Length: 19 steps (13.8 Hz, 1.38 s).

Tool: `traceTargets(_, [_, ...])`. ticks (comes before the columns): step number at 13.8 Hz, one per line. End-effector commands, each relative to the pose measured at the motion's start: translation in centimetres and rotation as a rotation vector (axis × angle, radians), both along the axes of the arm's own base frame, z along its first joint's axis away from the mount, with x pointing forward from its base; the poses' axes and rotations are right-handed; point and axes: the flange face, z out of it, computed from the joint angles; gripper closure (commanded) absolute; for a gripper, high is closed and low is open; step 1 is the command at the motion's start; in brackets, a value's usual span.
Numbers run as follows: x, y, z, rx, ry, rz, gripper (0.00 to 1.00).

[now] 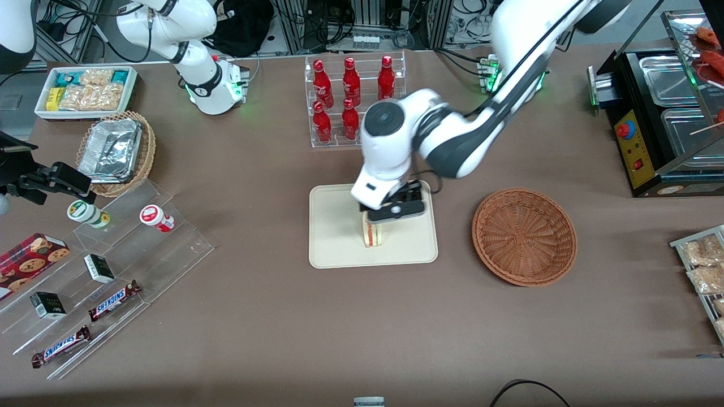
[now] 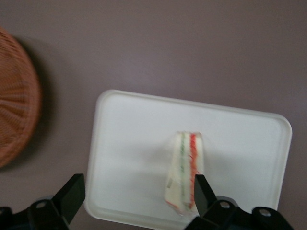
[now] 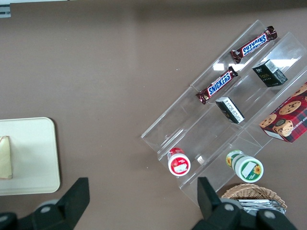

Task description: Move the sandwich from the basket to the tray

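surface: a brown bare table point(image 1: 271, 316) is seen throughout; edge farthest from the front camera: metal racks point(image 1: 362, 22) and tangled black cables point(image 1: 475, 14) are lined up; light: even

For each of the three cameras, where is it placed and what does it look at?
Front view: above the table, facing both arms; the gripper sits over the sandwich on the tray, beside the basket.
Left wrist view: looks down past open fingers at sandwich, tray, basket.
Right wrist view: looks down at a snack rack; parked fingers show.
All three share the tray.
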Motion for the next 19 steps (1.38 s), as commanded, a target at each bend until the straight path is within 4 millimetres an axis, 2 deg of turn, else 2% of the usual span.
traceTargets(1, [0.8,5.6,4.6,0.069,-0.017,0.114,0.00])
traceTargets(4, [3.1,12.3,8.5,0.068,-0.009,0.225,0.00])
traceTargets(6, [3.5,15.8,10.1,0.086,0.047,0.182,0.00])
traceTargets(9, [3.8,22.3,13.1,0.061,0.140,0.106,0.00])
traceTargets(12, [3.3,26.7,15.3,0.067,0.182,0.053,0.00])
traceTargets(15, [2.2,28.8,16.9,0.089,0.214,0.019,0.00])
traceTargets(19, [0.9,35.0,19.1,-0.009,0.293,-0.080,0.00])
